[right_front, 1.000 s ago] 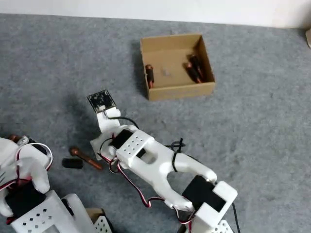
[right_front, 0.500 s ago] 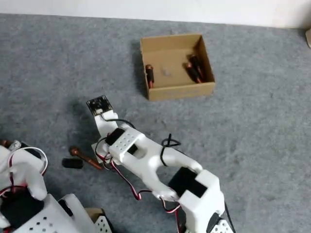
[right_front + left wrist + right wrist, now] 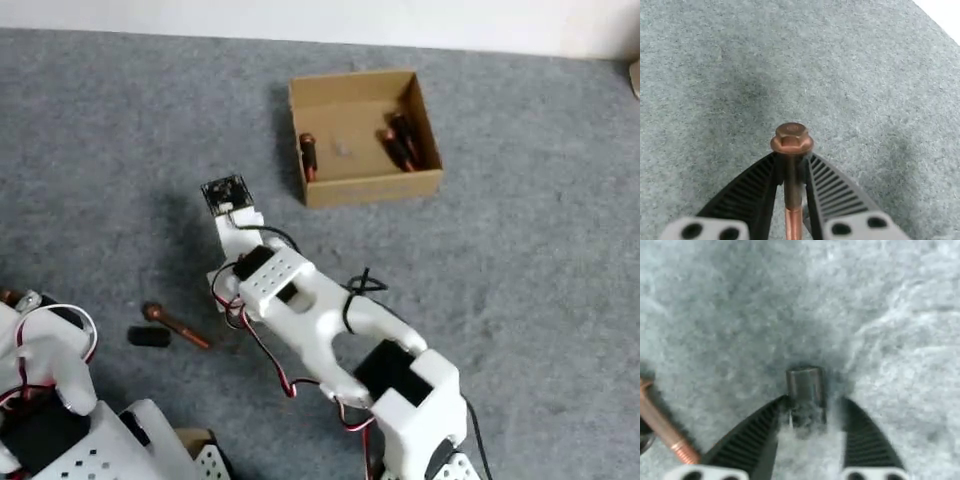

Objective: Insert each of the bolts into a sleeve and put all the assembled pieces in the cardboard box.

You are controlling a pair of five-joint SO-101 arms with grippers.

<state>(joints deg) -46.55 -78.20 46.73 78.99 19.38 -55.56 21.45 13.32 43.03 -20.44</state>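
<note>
Grey felt-like table [image 3: 100, 120] carries cardboard box [image 3: 375, 188], loose bolt [image 3: 177, 326], probably a sleeve [image 3: 148, 337].

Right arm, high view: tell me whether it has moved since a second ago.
Yes. The right arm has swung its wrist end closer to the cardboard box.

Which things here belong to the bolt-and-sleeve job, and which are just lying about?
Job: cardboard box, assembled pieces in it, loose bolt, loose sleeve, held bolt in left gripper, second sleeve at right gripper.
Lying about: grey mat.
</note>
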